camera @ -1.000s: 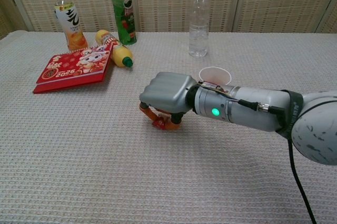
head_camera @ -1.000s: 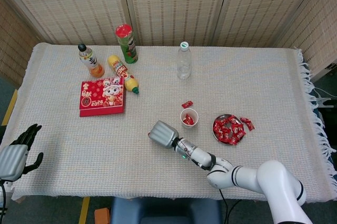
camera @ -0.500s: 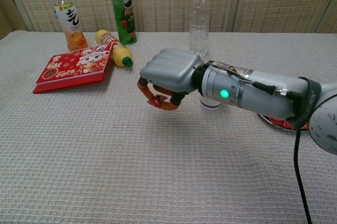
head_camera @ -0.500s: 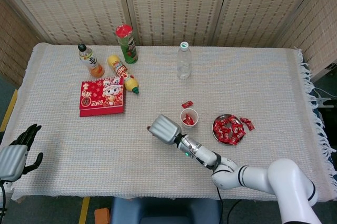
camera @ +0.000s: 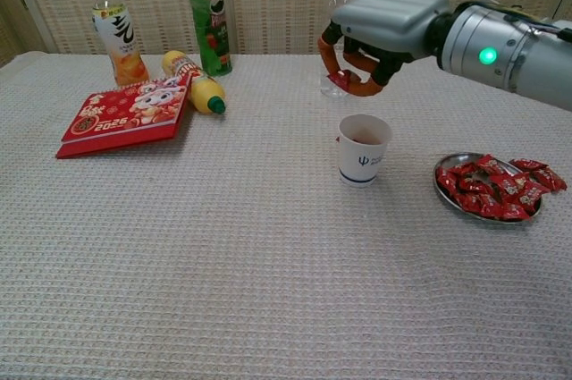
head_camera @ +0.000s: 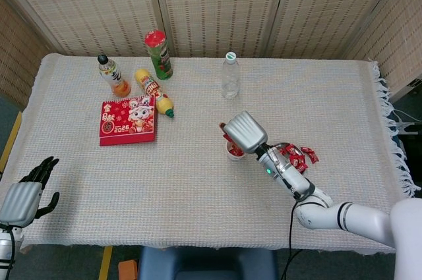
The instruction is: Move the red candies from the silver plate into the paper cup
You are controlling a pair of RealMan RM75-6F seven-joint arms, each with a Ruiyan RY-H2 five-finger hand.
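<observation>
Risen from low at frame centre, the right hand [camera: 375,36] now hovers above the cup [camera: 363,148], pinching a candy [camera: 338,81], light, crinkly and slippery, best nipped by its wrapper edge; more fill the plate [camera: 444,194] at lower right.
</observation>
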